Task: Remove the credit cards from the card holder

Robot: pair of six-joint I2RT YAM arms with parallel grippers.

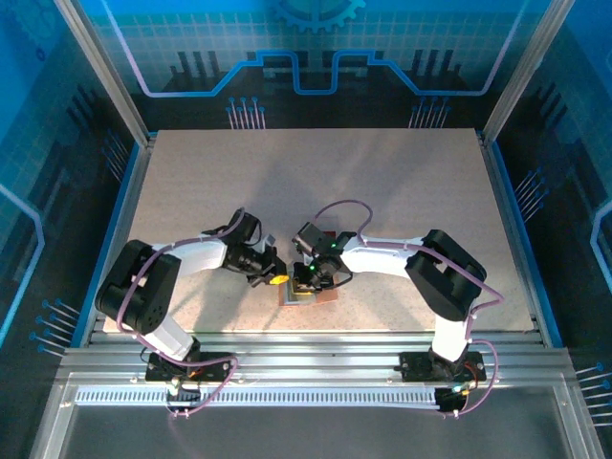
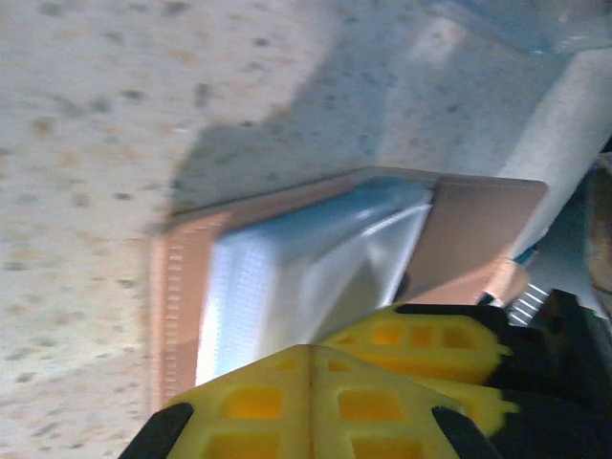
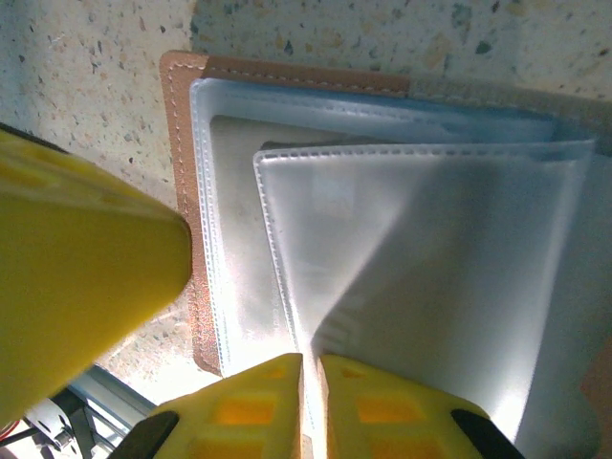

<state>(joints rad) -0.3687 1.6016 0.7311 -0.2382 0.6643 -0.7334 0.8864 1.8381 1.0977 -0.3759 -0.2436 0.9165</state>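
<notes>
Early going, I judge: the card holder (image 3: 239,287) lies open near 6 o'clock on the table (image 1: 382,191), the left tool (image 2: 309,368) closed and empty at its 9 o'clock, the right tool (image 3: 311,373) nearly closed at a clear sleeve (image 3: 430,268), grip uncertain, credit cards yet to come out.

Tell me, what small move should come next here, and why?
Probably lift the right claw slightly to turn the top clear sleeve: it is slightly open at that sleeve's edge, while the shut left claw sits at the border of the card holder.

Speckled beige tabletop (image 1: 382,191) within blue circuit-patterned walls (image 1: 316,38)
</notes>
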